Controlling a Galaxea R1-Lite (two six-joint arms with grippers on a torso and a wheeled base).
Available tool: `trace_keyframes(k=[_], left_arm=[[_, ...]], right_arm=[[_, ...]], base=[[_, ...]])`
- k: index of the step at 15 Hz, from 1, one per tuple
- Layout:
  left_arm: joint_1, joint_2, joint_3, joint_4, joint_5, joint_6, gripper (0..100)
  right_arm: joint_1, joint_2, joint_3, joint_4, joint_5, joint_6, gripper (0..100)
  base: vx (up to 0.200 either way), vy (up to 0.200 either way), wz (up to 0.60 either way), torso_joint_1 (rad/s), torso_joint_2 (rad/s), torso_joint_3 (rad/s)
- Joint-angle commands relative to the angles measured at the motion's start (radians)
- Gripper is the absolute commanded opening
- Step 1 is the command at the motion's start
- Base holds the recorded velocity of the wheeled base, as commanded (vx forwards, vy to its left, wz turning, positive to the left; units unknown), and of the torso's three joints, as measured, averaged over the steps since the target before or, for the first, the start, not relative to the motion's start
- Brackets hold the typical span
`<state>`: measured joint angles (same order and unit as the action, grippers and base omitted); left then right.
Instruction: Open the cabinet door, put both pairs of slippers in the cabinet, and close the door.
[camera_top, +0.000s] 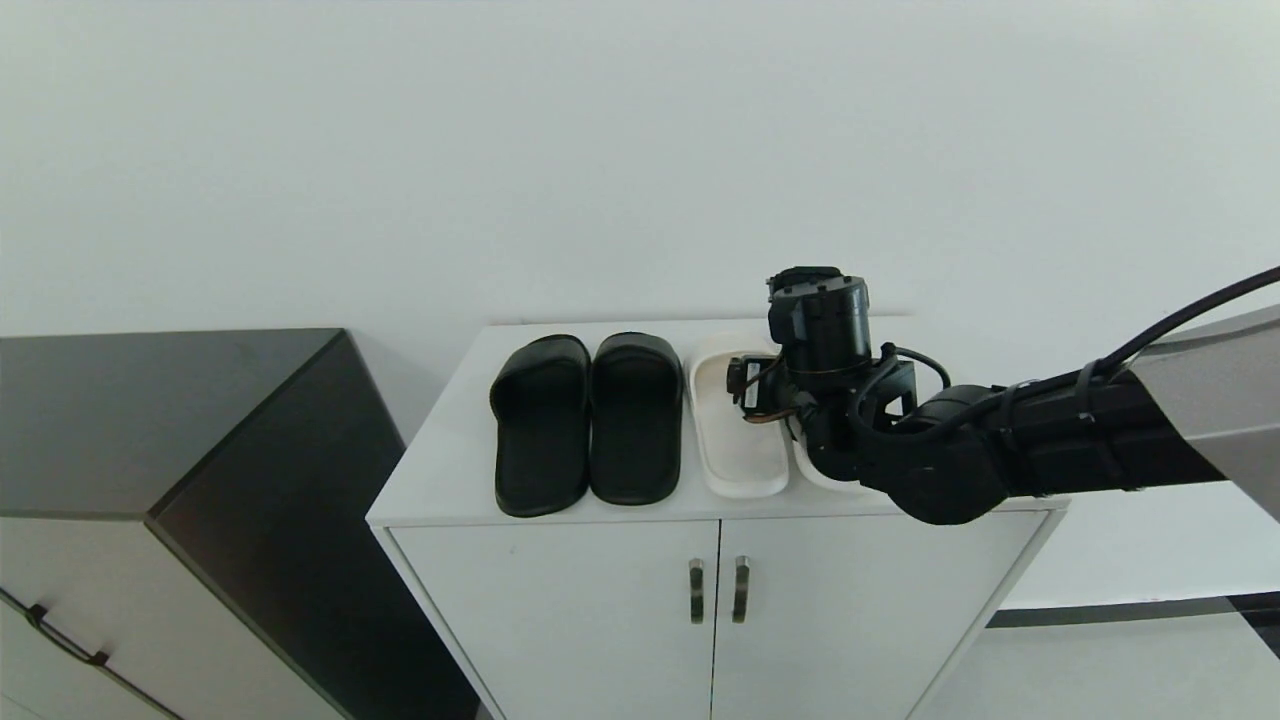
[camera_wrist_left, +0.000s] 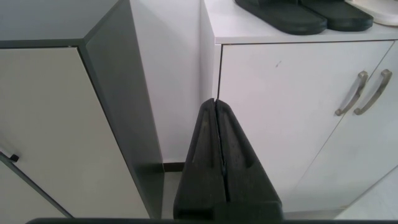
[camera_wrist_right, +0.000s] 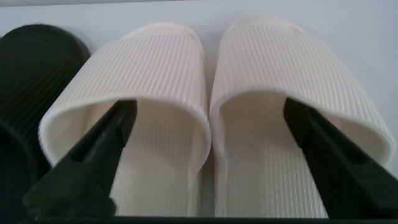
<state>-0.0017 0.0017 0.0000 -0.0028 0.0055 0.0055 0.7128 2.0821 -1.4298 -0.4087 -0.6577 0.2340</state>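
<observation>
Right gripper (camera_wrist_right: 210, 112): open wide over the white slippers (camera_top: 735, 440), one finger reaching into the mouth of each shoe, so that the two inner walls lie between the fingers.
Why so placed: closing would likely pinch both inner walls together and lift the pair in a single grasp.
Left gripper (camera_wrist_left: 217, 149): closed on nothing, held low in front of the gap between the white cabinet (camera_top: 560, 600) and the dark cabinet (camera_wrist_left: 37, 124) beside it, well apart from the shoes.
White slippers: side by side and touching on the cabinet top, toes toward the wall.
Black slippers (camera_top: 540, 430): just beside the white pair on the robot's left, lying the same way.
Doors (camera_top: 830, 600): both shut, the handles (camera_top: 695, 590) meeting at the middle.
Judgement: nothing is stowed yet; a door must be opened before either pair can go inside, and the free left arm sits low enough to serve.
</observation>
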Motion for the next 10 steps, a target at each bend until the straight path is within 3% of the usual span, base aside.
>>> trace_keyframes(k=[1, 6, 10], left_arm=[[0.0, 0.0, 0.0, 0.0, 0.001, 0.001, 0], [0.0, 0.001, 0.0, 0.0, 0.001, -0.001, 0], [0.0, 0.0, 0.0, 0.0, 0.001, 0.001, 0]], right_arm=[[-0.015, 0.029, -0.029, 0.002, 0.0, -0.002, 0], [-0.016, 0.058, -0.054, 0.001, -0.003, -0.016, 0], [0.002, -0.048, -0.026, 0.004, -0.007, -0.03, 0]], base=[[0.0, 0.0, 0.0, 0.0, 0.0, 0.0], [0.0, 0.0, 0.0, 0.0, 0.0, 0.0], [0.0, 0.0, 0.0, 0.0, 0.0, 0.0]])
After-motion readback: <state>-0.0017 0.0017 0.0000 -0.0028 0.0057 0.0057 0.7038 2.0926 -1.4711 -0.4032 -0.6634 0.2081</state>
